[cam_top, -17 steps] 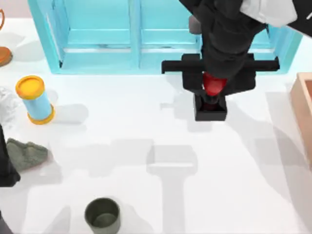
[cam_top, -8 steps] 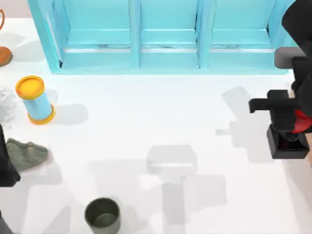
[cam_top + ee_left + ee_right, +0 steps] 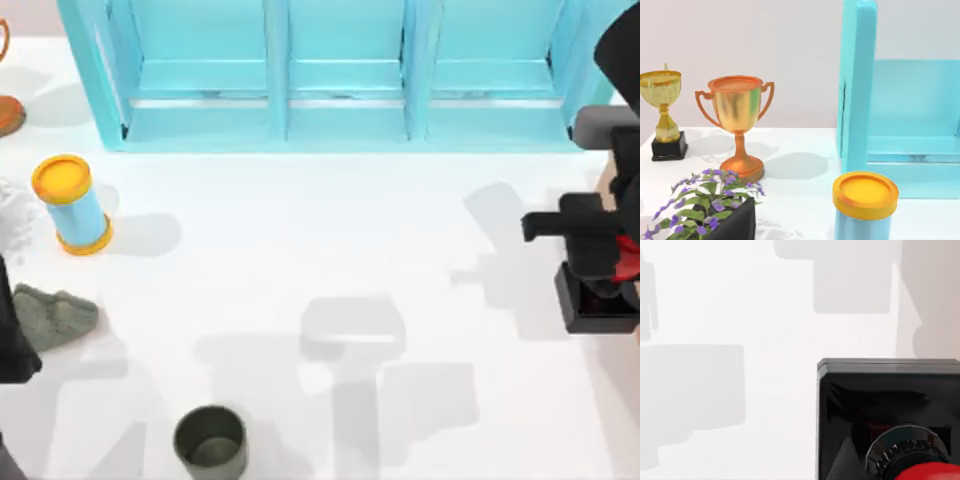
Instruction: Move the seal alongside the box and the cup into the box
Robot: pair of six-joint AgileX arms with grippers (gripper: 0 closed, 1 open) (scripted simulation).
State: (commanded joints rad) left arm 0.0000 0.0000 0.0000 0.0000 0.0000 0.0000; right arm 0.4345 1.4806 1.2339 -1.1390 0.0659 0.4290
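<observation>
**Seal in my right claw, beside the shelf's right end**

My right gripper point(image 3: 622, 262) hangs just in front of the right end of the turquoise shelf unit point(image 3: 340, 75), its fingers pinching the red knob of the seal point(image 3: 598, 300). The seal's black square base point(image 3: 875, 410) sits over bare white table point(image 3: 330, 230), with nothing beneath it but shadow. A sliver of tan at the picture's right edge, just behind my gripper, may be the box; I cannot tell.

The cup point(image 3: 211, 441) stands upright well in front of the shelf, toward its left end. Near that end are a blue-and-yellow cylinder point(image 3: 72, 203) and a grey-green cloth lump point(image 3: 55, 315). My left arm point(image 3: 12, 330) is parked beside the cloth.

The left wrist camera sees two trophies point(image 3: 737, 125), a purple-flowered plant point(image 3: 705, 210) and the cylinder's yellow cap point(image 3: 865, 194).

No writing is readable.
</observation>
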